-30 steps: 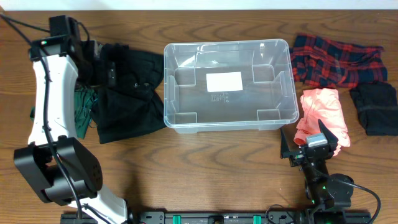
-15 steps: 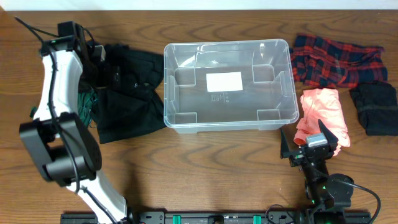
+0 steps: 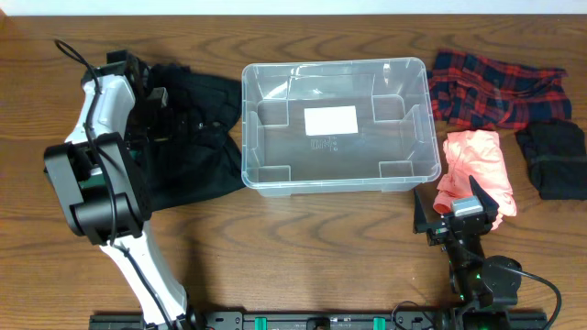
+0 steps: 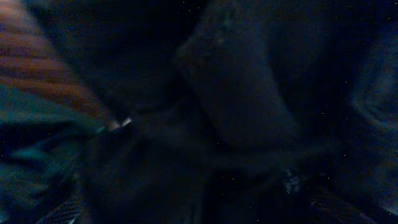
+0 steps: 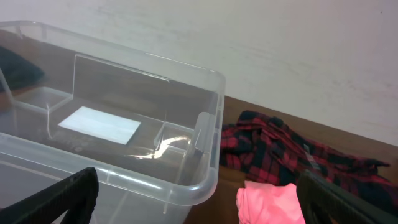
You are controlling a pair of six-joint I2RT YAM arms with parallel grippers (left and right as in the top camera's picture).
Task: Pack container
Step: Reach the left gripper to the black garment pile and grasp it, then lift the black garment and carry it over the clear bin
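Black heap of crumpled cloth garments [image 3: 193, 147]: lies directly beneath my left gripper [image 3: 156, 101], which is down on the heap's left side. The wrist view shows mostly dark folds, with teal cloth [image 4: 34, 134] and bare table off to one side. The jaws are spread wide, and I cannot tell whether any fabric lies between them.

Clear rectangular plastic container [image 3: 335, 188], rounded corners, white label on its floor: empty. It sits just beside the heap on the left gripper's right, and ahead and to the left of my right gripper [image 3: 449, 209].

Right gripper: raised by the pink garment, fingers fully apart, holding nothing.

Red-and-navy plaid shirt [image 3: 495, 87], pink folded garment [image 3: 477, 165], black folded item [image 3: 550, 160]: all beyond the right gripper, the pink one nearest it.

Step in hand, as I judge it: the first pick from the black heap. I would sink onto a raised fold, not a flat layer, and close on one thick bunch. Then lift until the trailing cloth clears the thick rim, and leave the teal piece behind.
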